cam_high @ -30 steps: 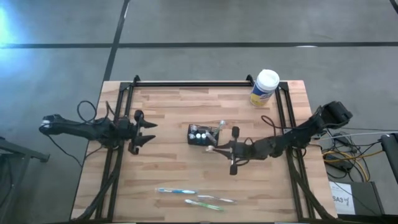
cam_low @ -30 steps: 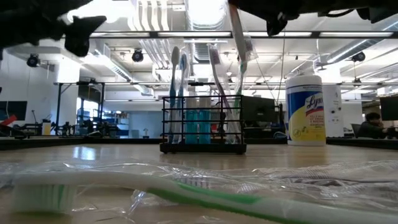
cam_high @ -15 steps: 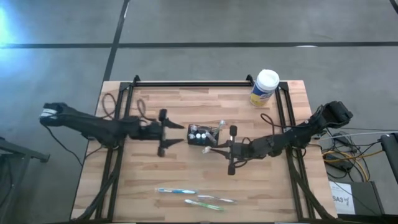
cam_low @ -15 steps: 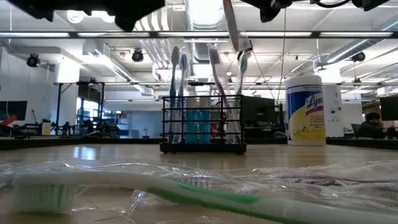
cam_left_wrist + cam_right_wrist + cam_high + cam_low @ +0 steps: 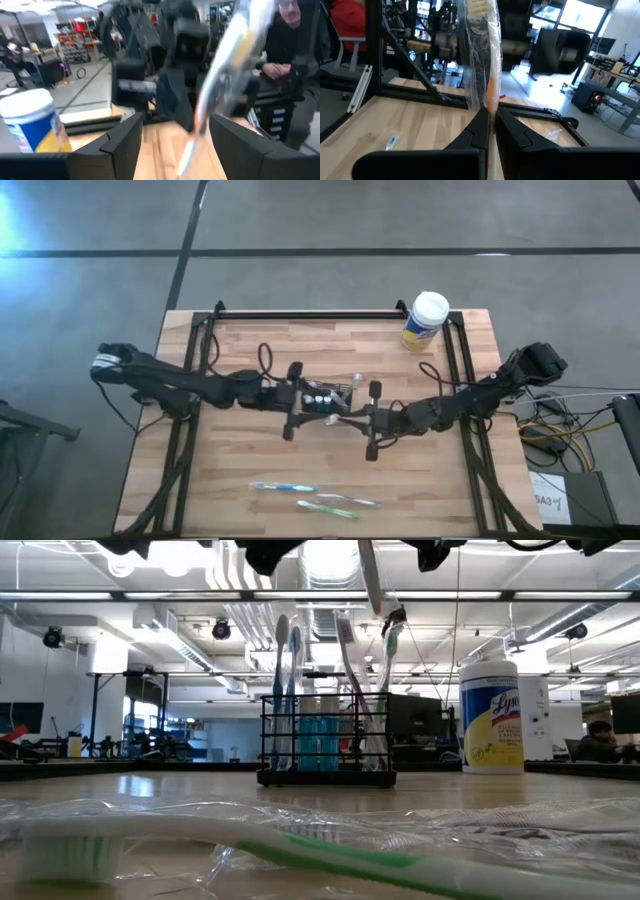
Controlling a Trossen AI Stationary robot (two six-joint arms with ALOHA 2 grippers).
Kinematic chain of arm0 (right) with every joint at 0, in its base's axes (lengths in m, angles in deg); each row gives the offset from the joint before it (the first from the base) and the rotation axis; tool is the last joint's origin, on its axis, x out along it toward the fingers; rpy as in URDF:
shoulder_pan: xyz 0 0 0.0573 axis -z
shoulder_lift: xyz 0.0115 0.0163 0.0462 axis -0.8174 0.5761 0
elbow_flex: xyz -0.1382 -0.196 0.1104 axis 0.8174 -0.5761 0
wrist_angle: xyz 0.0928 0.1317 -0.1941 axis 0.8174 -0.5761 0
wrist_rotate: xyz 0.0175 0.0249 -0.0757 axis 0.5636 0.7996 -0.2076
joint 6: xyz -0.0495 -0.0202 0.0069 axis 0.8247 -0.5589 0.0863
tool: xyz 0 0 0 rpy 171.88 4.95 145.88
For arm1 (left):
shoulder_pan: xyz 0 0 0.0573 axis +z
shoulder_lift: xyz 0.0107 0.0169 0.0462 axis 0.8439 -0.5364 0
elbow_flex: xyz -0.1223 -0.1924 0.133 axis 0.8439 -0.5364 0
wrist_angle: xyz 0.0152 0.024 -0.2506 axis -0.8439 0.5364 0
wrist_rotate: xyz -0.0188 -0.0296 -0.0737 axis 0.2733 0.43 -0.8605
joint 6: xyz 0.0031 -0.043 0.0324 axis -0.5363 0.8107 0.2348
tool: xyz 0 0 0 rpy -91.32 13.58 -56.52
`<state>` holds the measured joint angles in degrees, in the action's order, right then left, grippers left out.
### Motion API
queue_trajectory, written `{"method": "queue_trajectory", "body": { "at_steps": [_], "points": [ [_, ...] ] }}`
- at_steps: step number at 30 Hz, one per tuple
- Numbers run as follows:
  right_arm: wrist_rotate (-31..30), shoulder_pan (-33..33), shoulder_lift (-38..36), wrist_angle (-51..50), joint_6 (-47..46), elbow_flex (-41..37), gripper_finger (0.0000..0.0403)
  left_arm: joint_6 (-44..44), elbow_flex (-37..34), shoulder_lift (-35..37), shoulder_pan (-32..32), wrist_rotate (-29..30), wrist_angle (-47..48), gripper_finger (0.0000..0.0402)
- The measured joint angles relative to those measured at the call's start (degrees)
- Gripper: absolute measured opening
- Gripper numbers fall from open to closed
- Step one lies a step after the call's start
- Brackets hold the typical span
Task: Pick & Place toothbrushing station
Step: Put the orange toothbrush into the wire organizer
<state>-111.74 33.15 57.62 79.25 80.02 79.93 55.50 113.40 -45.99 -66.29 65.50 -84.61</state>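
Left hand (image 5: 297, 400), fingers spread and empty, has swung in beside the mesh holder (image 5: 325, 397) while right hand (image 5: 352, 420) stays clenched on a wrapped toothbrush (image 5: 482, 60) above it: handover to the left hand looks imminent.

Two dark, slim, jointed arms, black cables looping along the left arm (image 5: 190, 385) and right arm (image 5: 470, 400), white marking near the left base, flat black tapering fingers (image 5: 125, 145).

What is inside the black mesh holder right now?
Several toothbrushes stand upright in the mesh holder, heads above the rim. From above, three white-topped round pieces show inside too. Its floor is covered by the mesh and handles.
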Motion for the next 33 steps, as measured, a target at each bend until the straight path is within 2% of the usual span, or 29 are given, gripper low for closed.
{"method": "queue_trajectory", "body": {
  "at_steps": [4, 9, 22, 24, 27, 33],
  "points": [
    [-0.15, -0.02, 0.04, 0.47, 0.41, 0.00, 0.0013, 0.53, 1.07, -2.43, 0.00, -1.13, -3.66, 0.0234],
    [-0.15, 0.08, 0.04, 0.60, 0.76, 0.00, 0.0013, 0.89, 2.40, -5.17, 0.00, -2.59, -3.66, 0.0234],
    [-0.24, 0.68, 0.07, 0.82, 0.57, -0.11, 0.0013, 1.81, 3.61, -6.45, 0.00, -3.65, -4.05, 0.0226],
    [-0.24, 0.70, 0.07, 0.82, 0.53, -0.13, 0.0013, 1.86, 3.61, -6.45, 0.00, -3.65, -4.19, 0.0212],
    [-0.24, 0.70, 0.07, 0.82, 0.49, -0.15, 0.0013, 1.86, 3.66, -6.45, 0.00, -3.65, -4.59, 0.0171],
    [-0.24, 0.74, 0.07, 0.87, 0.35, -0.17, 0.0013, 1.41, 4.22, -6.45, 0.00, -4.72, -4.82, 0.0044]
  ]
}}
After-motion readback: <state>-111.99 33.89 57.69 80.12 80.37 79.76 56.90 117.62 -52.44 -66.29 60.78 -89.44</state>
